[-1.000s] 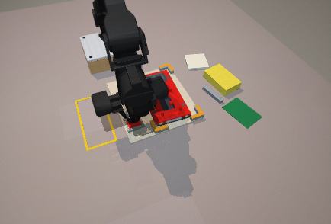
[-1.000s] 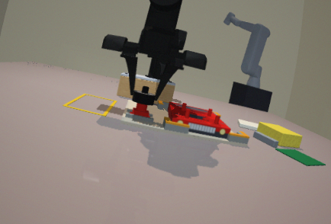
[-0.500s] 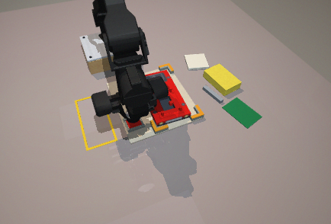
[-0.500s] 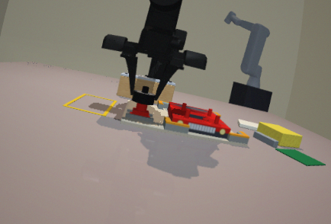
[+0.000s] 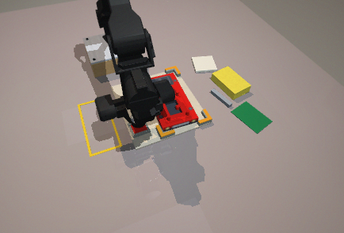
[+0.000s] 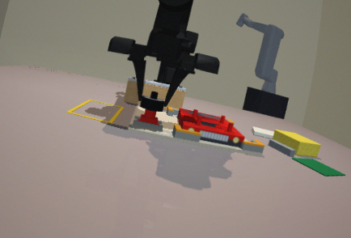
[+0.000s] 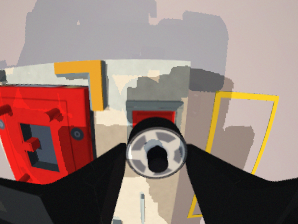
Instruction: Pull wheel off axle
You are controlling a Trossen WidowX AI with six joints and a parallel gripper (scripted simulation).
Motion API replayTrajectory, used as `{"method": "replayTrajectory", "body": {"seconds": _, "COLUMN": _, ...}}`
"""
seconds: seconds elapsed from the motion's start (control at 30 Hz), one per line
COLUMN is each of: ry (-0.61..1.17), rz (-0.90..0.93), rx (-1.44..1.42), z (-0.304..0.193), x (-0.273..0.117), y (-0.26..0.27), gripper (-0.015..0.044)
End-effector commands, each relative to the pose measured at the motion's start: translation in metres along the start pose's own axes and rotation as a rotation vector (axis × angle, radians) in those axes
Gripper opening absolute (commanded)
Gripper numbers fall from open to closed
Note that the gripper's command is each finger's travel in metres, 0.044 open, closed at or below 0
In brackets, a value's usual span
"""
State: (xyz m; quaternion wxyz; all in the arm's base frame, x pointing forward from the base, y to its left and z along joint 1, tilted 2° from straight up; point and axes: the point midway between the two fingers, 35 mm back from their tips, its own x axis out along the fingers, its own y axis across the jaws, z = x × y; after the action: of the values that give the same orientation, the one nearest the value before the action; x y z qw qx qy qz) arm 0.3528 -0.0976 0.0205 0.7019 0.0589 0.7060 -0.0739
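Both pincer (image 7: 157,156) fingers clamp the wheel (image 7: 157,155) above its red stand (image 6: 149,116).

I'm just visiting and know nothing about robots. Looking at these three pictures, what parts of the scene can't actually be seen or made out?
- Top view: the wheel and gripper are hidden beneath the black arm.
- Wrist view: the axle below its tip is hidden under the wheel, so whether the wheel has lifted off cannot be told.
- Exterior view: the wooden block is partly covered by the fingers.
- Wrist view: the yellow marked area is cut off by the right-hand finger.
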Motion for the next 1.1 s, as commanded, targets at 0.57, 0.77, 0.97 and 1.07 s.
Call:
{"method": "replayTrajectory", "body": {"seconds": 0.57, "ry": -0.007, "rz": 0.000, "rx": -0.002, "z": -0.001, "x": -0.014, "y": 0.000, "gripper": 0.0000}}
{"method": "replayTrajectory", "body": {"seconds": 0.77, "ry": -0.008, "rz": 0.000, "rx": -0.002, "z": -0.001, "x": -0.016, "y": 0.000, "gripper": 0.0000}}
{"method": "replayTrajectory", "body": {"seconds": 0.97, "ry": -0.009, "rz": 0.000, "rx": -0.002, "z": -0.001, "x": -0.018, "y": 0.000, "gripper": 0.0000}}
{"method": "replayTrajectory", "body": {"seconds": 1.07, "ry": -0.009, "rz": 0.000, "rx": -0.002, "z": -0.001, "x": -0.019, "y": 0.000, "gripper": 0.0000}}
